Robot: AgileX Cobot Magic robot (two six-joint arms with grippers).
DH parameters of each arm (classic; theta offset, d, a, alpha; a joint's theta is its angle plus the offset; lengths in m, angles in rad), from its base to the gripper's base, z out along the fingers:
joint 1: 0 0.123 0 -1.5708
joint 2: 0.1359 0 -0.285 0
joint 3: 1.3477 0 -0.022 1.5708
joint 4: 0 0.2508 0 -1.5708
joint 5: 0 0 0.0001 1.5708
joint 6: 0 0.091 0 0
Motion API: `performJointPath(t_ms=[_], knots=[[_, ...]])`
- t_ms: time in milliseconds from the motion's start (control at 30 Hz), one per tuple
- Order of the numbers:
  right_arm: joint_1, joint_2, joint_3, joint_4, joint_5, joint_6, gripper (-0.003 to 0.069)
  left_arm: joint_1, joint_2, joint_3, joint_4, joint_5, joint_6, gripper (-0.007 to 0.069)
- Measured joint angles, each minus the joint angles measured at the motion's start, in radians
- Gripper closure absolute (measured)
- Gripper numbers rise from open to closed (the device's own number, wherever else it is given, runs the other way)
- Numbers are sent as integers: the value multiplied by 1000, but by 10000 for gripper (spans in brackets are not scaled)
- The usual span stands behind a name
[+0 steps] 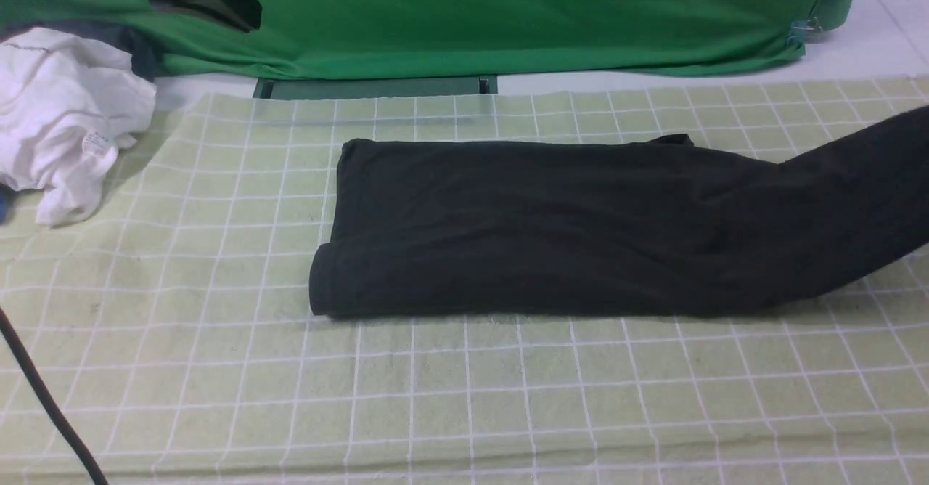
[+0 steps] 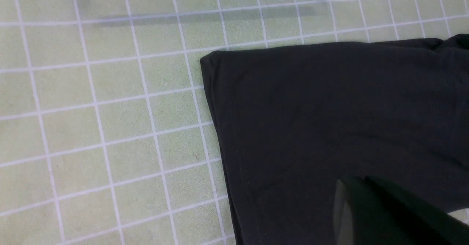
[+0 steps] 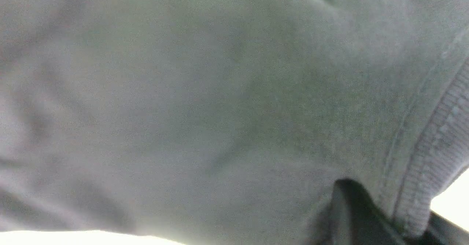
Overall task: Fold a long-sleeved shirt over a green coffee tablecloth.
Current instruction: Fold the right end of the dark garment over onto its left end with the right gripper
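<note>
Nearby, at the front left, a black cable (image 1: 43,398) crosses the green coffee tablecloth (image 1: 464,398), a pale check cloth spread flat over the table. The front strip of cloth is otherwise bare, so there is open room to work on the near side.

In the middle lies the long-sleeved shirt (image 1: 544,238), very dark and already folded into 1 long band running left to right. Its left end rests flat, with the near edge doubled into a soft roll. Its right end rises off the cloth and leaves the picture at the right edge.

That lift is probably the right claw (image 3: 388,226), which is clamped on the shirt beside a ribbed edge, most likely to carry that end across for the next fold. The left claw (image 2: 366,215) hangs over the shirt's left end with its fingers together. It pinches no fabric.

Farther back at the left, a crumpled white garment (image 1: 65,115) sits well apart from the shirt. Bare cloth also lies behind the band. Bright green fabric (image 1: 508,13) hangs along the far edge.
</note>
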Motion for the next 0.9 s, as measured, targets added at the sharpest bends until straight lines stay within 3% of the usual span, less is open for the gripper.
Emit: performJointPath(t_ms=[300,467,733,900], knots=[[328,-51,-52,35,-33,167,631,0,0,2,1,2,2,610],[578,10,-68,43,-225,303,631,0,0,2,-2,1,-4,610],[788,155,-68,53,-544,407,624,0,0,2,-43,-3,-3,610],[858,236,-68,69,-705,424,606,0,0,2,-38,-2,0,610]])
